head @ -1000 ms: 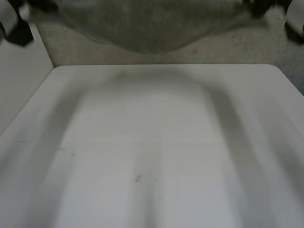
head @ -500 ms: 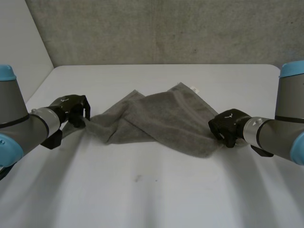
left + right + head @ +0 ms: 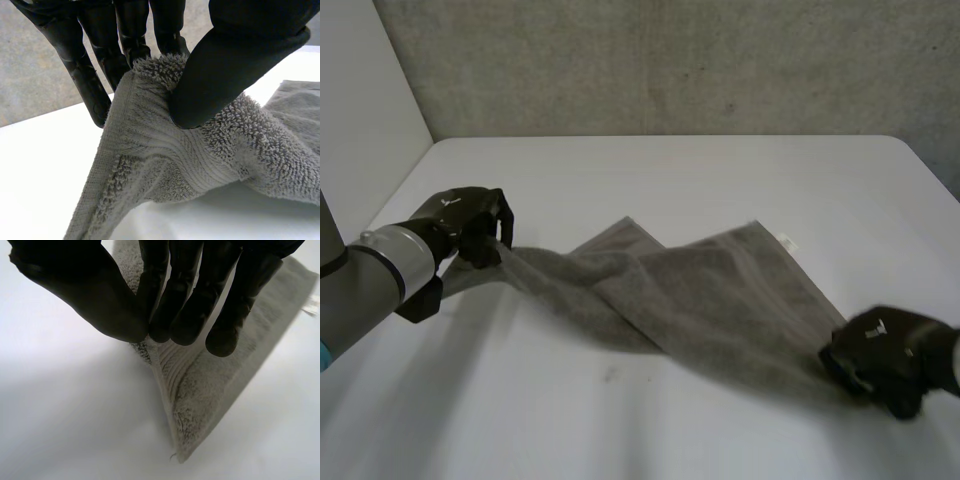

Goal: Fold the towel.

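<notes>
- Since half a second ago the right hand (image 3: pixel 882 356) has travelled from beside the middle of the table (image 3: pixel 650 165) to its near right part, drawing the towel (image 3: pixel 710 290) with it; the left hand (image 3: pixel 466 224) has kept roughly its place at the left side
- The towel, grey terry, now lies as a long band slanting across the white table from the left hand to the right hand, with a raised crease along its near side
- The towel's far corner, which bears a small white label (image 3: pixel 786 241), lies flat on the table
- Left arm: the grey forearm enters from the left edge in the head view, with the hand turned in towards the cloth
- Left wrist view: the left hand (image 3: pixel 240 50) nips the hemmed end of the towel (image 3: pixel 165 165) between its thumb and its fingers (image 3: pixel 167 35); the end is gathered into a peak and lifted off the table
- Right arm: in the head view the right hand sits low at the towel's near right end
- Right wrist view: the right hand (image 3: pixel 100 295) presses straight fingers (image 3: pixel 187 305) against the thumb, pinching the towel (image 3: pixel 200 390) at its edge close to a corner, which hangs below the fingertips
- Behind the table stands a rough grey wall (image 3: pixel 670 60)
</notes>
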